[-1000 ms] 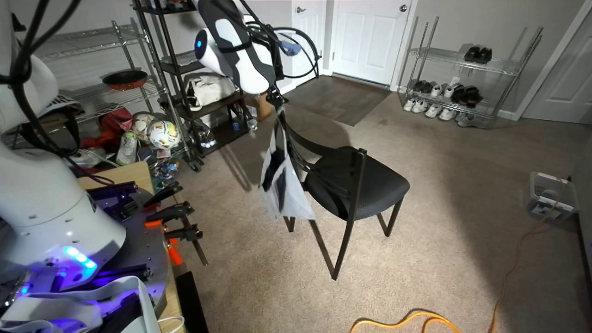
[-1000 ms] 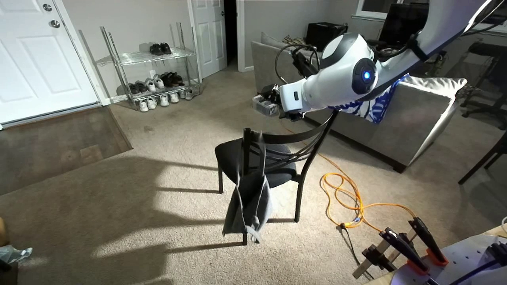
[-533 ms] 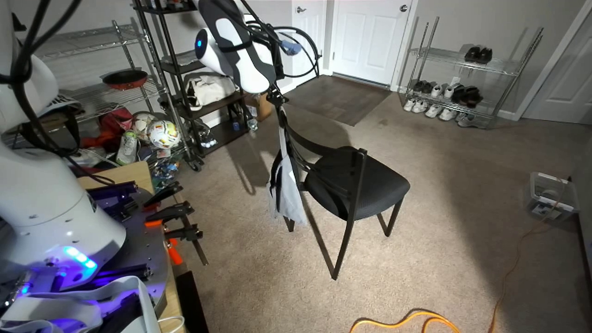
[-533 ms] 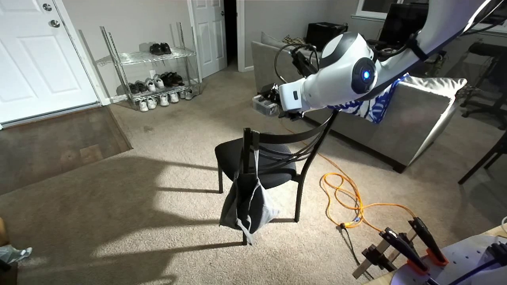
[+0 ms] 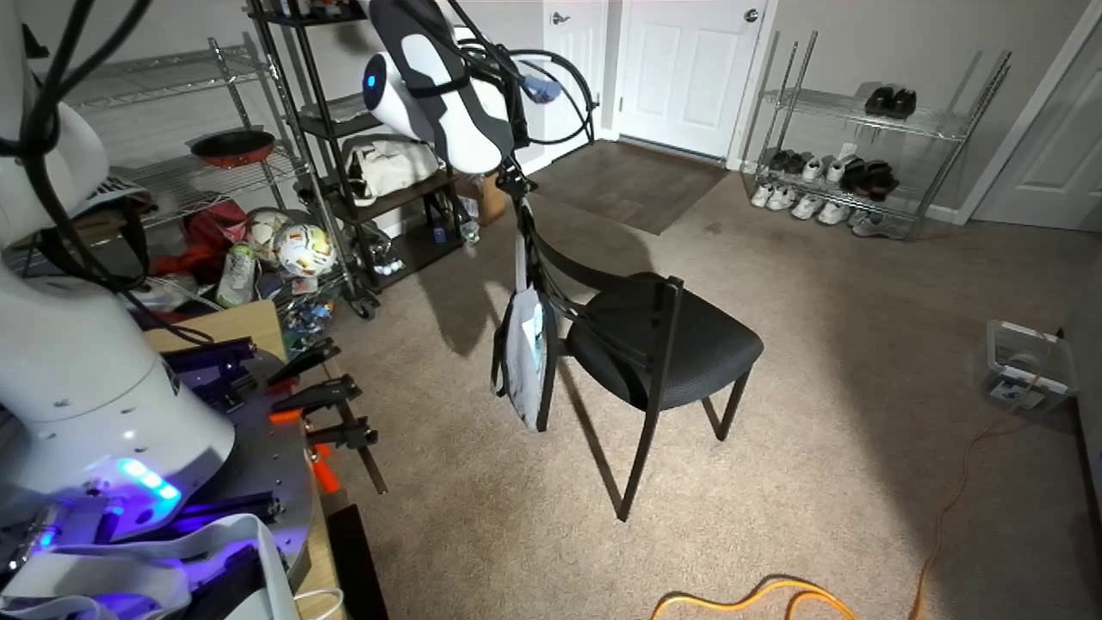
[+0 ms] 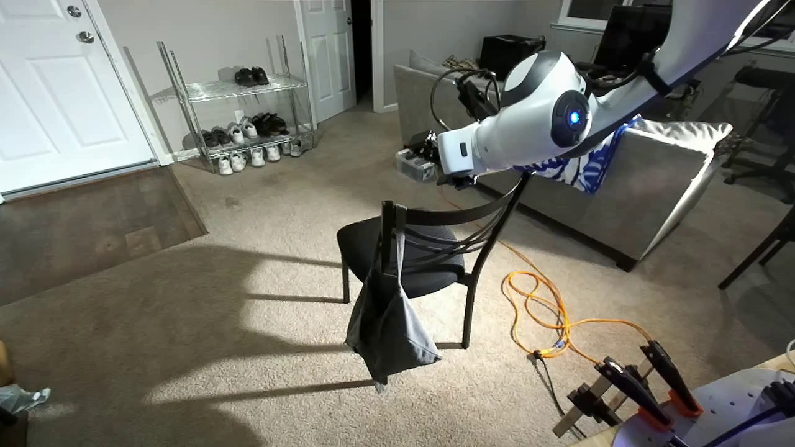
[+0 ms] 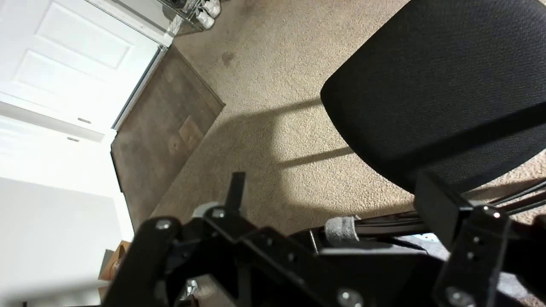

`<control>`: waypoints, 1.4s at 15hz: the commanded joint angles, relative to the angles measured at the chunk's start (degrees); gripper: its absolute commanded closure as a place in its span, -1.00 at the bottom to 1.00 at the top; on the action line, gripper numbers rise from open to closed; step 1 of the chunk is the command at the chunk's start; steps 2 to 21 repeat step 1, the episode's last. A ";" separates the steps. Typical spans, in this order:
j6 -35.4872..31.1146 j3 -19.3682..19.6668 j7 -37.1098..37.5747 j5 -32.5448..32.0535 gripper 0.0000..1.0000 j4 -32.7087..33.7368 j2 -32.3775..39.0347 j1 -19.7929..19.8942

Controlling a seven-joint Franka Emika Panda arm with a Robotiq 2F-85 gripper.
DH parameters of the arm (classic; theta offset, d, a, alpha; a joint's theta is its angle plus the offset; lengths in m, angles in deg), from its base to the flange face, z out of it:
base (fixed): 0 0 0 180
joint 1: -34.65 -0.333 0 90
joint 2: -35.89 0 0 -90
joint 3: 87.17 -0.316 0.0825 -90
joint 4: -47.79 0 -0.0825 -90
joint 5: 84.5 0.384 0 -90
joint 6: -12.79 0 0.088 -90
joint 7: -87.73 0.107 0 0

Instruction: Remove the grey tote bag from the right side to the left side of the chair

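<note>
0 legible words, numbers or signs.

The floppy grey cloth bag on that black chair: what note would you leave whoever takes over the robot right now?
Black, blocky fingers: open, holding nothing.
Floppy grey cloth tote bag: hangs by a strap over the backrest of the black, thin-legged chair, at the left end seen from behind.
Done: if that is the left side meant, the move looks complete.
To do: probably just lift the fingers away without snagging the strap.
</note>
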 commanded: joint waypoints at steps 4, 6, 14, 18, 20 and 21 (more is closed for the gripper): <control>0.00 0.00 0.00 0.00 -1.00 0.00 0.00 0.00; 0.00 0.00 0.00 0.00 -1.00 0.00 0.00 0.00; 0.00 0.00 0.00 0.00 -1.00 0.00 0.00 0.00; 0.00 0.00 0.00 0.00 -1.00 0.00 0.00 0.00; 0.00 0.00 0.00 0.00 -1.00 0.00 0.00 0.00; 0.00 0.00 0.00 0.00 -1.00 0.00 0.00 0.00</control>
